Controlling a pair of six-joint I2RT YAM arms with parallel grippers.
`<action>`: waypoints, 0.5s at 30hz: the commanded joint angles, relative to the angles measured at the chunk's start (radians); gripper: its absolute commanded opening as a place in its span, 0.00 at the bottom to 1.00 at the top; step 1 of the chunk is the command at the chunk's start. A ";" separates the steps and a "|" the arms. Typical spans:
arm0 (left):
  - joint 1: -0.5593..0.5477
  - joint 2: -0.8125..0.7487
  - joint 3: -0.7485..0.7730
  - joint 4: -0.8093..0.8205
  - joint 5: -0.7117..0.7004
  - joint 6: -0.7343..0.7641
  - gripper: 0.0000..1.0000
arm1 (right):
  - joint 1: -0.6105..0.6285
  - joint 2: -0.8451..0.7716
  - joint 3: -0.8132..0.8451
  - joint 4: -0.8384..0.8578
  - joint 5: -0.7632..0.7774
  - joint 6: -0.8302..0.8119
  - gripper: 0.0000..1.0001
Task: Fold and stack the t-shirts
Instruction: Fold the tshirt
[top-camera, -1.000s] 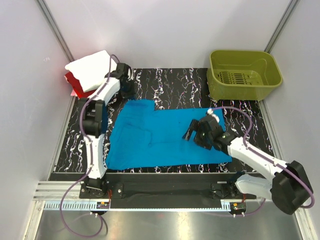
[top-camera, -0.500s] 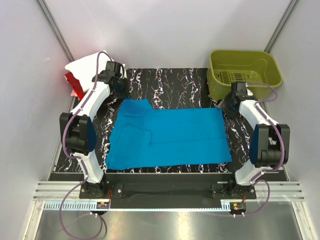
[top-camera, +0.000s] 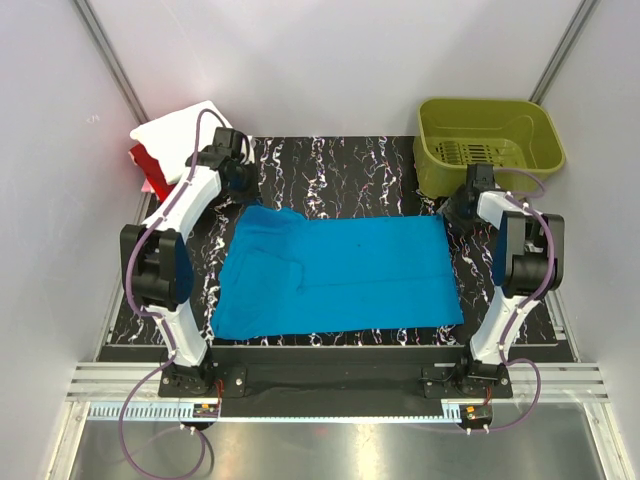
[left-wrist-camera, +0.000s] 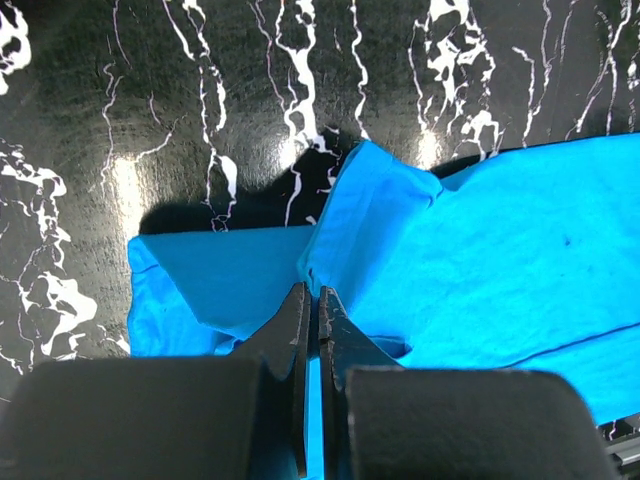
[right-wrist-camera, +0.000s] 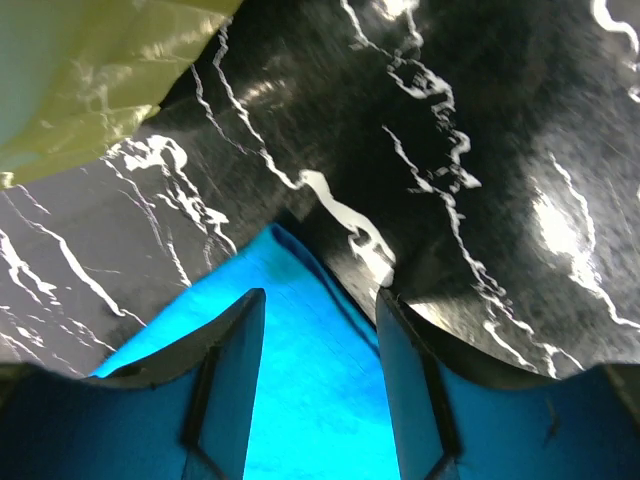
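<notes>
The turquoise-blue t-shirt lies spread flat on the black marbled table. My left gripper is at its far left corner. In the left wrist view it is shut on a raised fold of the blue cloth. My right gripper is at the far right corner. In the right wrist view it is open, its fingers straddling the shirt's corner. The folded white t-shirt rests on the red t-shirt at the far left.
The olive-green plastic basket stands at the far right, just behind my right gripper; its wall shows in the right wrist view. Bare marbled table lies beyond the shirt. White walls close in both sides.
My right arm swung from the middle of the blue shirt out to its far right corner. My left gripper shifted slightly at the far left corner, and the sleeve there bunched a little.
</notes>
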 joint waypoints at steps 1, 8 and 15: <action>-0.005 -0.036 -0.011 0.023 0.021 0.022 0.00 | 0.002 0.057 0.057 0.101 -0.033 -0.033 0.55; -0.005 -0.032 -0.016 0.029 0.032 0.011 0.00 | 0.002 0.100 0.077 0.104 -0.070 -0.022 0.47; -0.005 -0.050 -0.074 0.066 0.049 -0.013 0.00 | 0.004 0.134 0.077 0.069 -0.118 0.007 0.32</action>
